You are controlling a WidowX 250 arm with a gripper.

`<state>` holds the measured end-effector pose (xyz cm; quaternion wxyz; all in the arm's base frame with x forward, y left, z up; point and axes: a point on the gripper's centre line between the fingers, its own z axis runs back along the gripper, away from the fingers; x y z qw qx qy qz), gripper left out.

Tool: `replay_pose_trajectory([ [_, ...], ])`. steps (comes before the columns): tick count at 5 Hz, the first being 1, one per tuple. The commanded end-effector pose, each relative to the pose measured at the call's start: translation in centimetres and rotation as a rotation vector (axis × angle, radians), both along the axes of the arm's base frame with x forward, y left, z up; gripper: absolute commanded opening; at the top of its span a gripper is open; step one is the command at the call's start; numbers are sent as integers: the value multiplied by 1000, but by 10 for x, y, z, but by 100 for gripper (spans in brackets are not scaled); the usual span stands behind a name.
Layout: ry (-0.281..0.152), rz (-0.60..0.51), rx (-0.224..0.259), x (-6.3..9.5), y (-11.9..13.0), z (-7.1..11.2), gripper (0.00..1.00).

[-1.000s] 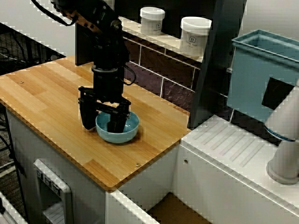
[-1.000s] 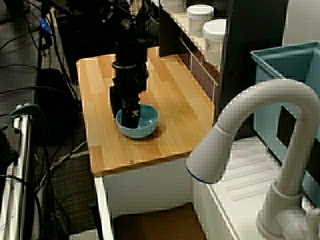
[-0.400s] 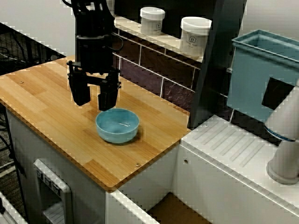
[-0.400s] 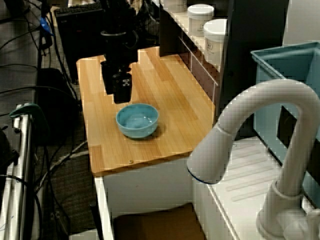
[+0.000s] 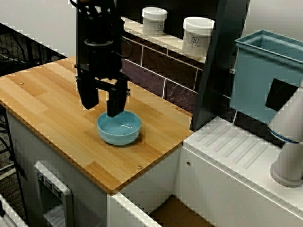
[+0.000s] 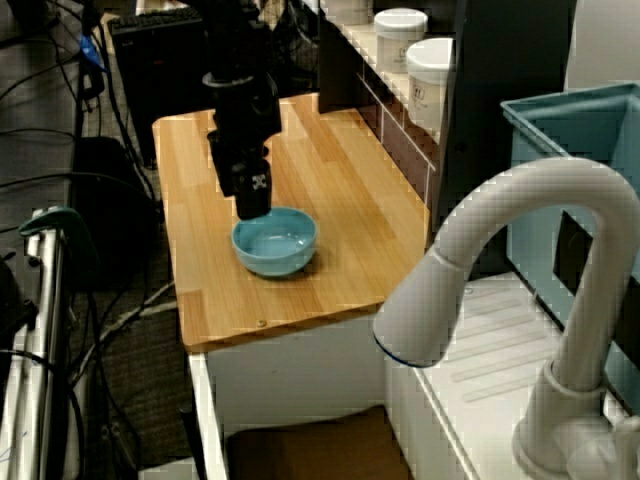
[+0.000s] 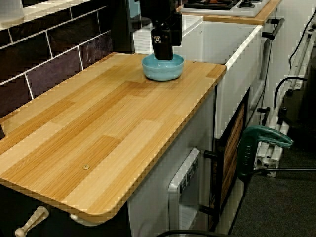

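A light blue bowl (image 5: 119, 128) sits empty on the wooden counter (image 5: 47, 104), near its right end. In the high front view my black gripper (image 5: 101, 109) hangs just above the bowl's back-left rim, open, with nothing between its fingers. One finger (image 5: 115, 105) is over the rim and the other stands left of the bowl. In the view past the faucet the gripper (image 6: 250, 208) hovers close over the bowl (image 6: 275, 241). The low view along the counter shows the gripper (image 7: 162, 54) above the bowl (image 7: 163, 67), apart from it.
Two white jars (image 5: 154, 20) (image 5: 197, 30) stand on a shelf above the dark tiled wall. A dark post (image 5: 215, 71) rises right of the counter. Beyond it lie a white draining board (image 5: 236, 151), a teal bin (image 5: 265, 71) and a white faucet (image 6: 500, 300).
One second ago the fingers straddled the bowl's rim. The gripper then rose and drew away to the back left, and has now come back down close over the rim. The bowl stayed put.
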<state>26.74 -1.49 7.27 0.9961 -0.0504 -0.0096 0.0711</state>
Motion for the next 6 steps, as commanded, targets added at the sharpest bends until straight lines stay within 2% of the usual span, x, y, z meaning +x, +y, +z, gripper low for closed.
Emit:
replay_pose_trajectory([
  [1, -66, 0, 9, 10, -6, 13, 100],
  [2, -68, -1, 20, 13, -9, 7, 59],
  [3, -61, -4, 27, 11, -10, 0, 0],
  [6, -54, -5, 52, 6, -5, -17, 0],
])
